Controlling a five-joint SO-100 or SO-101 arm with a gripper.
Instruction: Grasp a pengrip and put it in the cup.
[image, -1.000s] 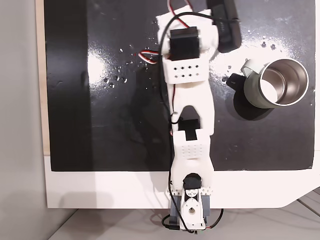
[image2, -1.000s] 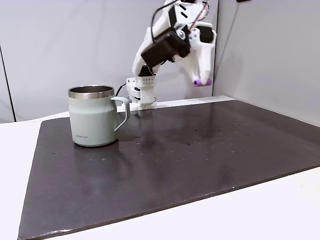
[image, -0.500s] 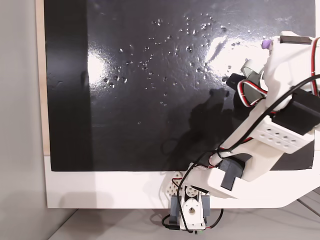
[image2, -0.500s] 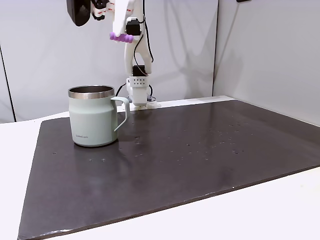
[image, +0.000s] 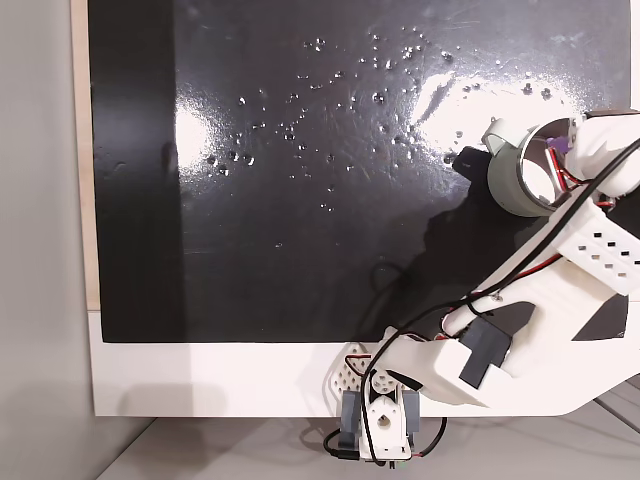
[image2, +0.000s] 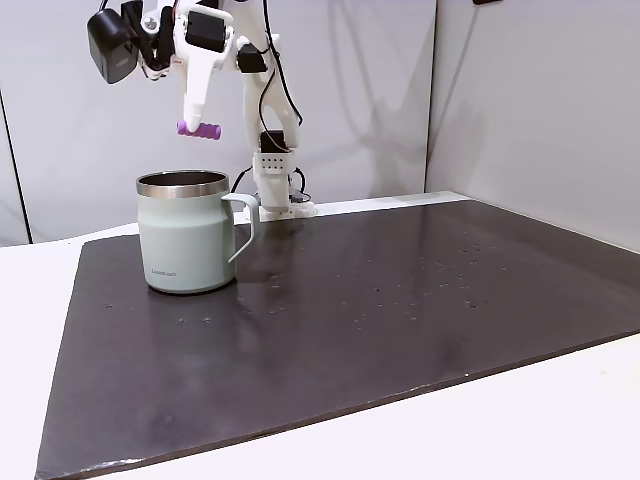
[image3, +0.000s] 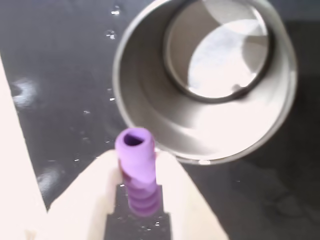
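Note:
The purple ridged pengrip (image2: 200, 130) lies level in the air just above the rim of the grey-green cup (image2: 188, 233), pinched by my gripper (image2: 198, 125), which is shut on it. In the wrist view the pengrip (image3: 137, 170) sticks out between the two white fingers (image3: 182, 192), and its open end points at the cup's steel inside (image3: 210, 75) directly below. From above, a bit of the pengrip (image: 558, 146) shows over the cup (image: 510, 170), whose right half my white arm hides.
A black mat (image2: 380, 310) covers the white table (image2: 520, 420). Small white specks (image: 380, 60) lie scattered across the mat's far part. The arm's base (image: 378, 425) stands at the near table edge. Grey walls (image2: 520, 100) stand behind.
The arm has swung from the mat's middle over to the cup with the pengrip in its grip, then come down until the pengrip hangs just above the rim.

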